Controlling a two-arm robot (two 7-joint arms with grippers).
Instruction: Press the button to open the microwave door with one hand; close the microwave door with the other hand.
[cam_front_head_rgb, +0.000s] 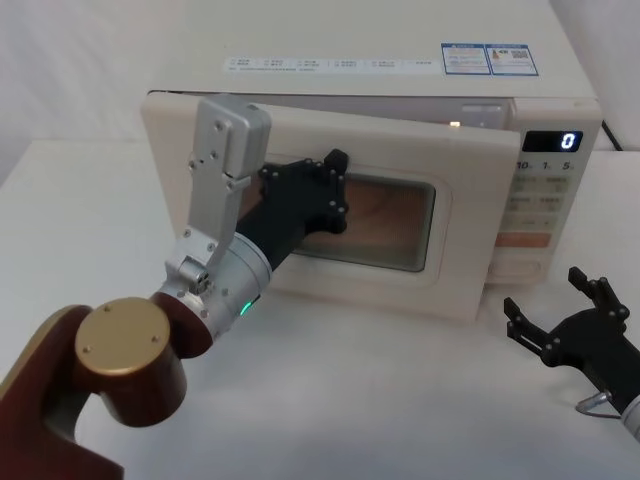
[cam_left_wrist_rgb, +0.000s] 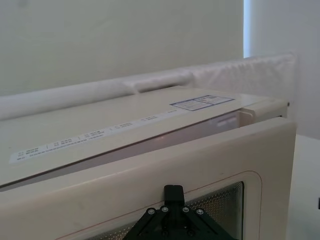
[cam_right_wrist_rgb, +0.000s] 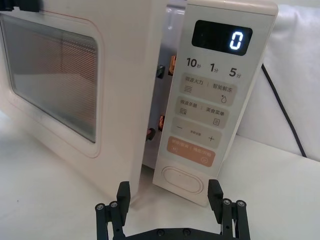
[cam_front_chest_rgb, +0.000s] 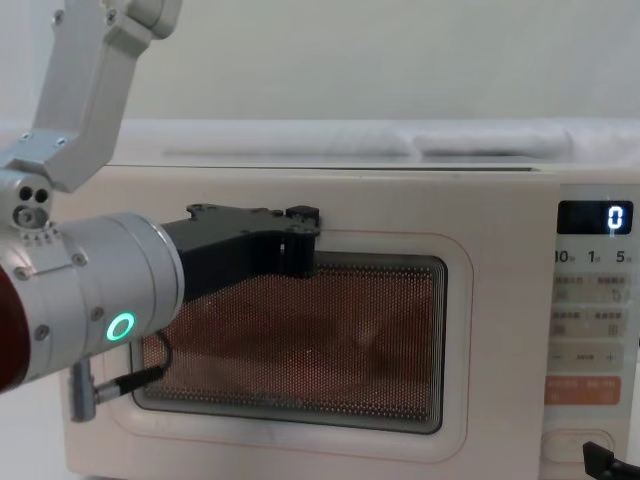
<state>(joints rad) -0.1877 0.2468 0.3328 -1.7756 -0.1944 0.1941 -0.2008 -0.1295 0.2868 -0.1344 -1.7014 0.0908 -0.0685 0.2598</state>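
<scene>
The cream microwave (cam_front_head_rgb: 400, 85) stands at the back of the white table. Its door (cam_front_head_rgb: 465, 200) hangs slightly ajar, with a gap on the side next to the control panel (cam_right_wrist_rgb: 165, 95). My left gripper (cam_front_head_rgb: 335, 190) is shut, its tip against the upper part of the door's dark window (cam_front_chest_rgb: 300, 350); the left wrist view has this tip (cam_left_wrist_rgb: 173, 192) resting on the door (cam_left_wrist_rgb: 150, 175). The wide cream button (cam_right_wrist_rgb: 182, 180) sits at the bottom of the panel, under the orange key. My right gripper (cam_front_head_rgb: 545, 292) is open, low over the table just in front of the button, not touching it.
The display (cam_right_wrist_rgb: 222, 37) reads 0. A black power cord (cam_right_wrist_rgb: 280, 100) runs down behind the microwave's right side. My left arm's silver forearm and brown-gold joint (cam_front_head_rgb: 120, 350) fill the near left. Bare white table (cam_front_head_rgb: 380, 400) lies in front of the oven.
</scene>
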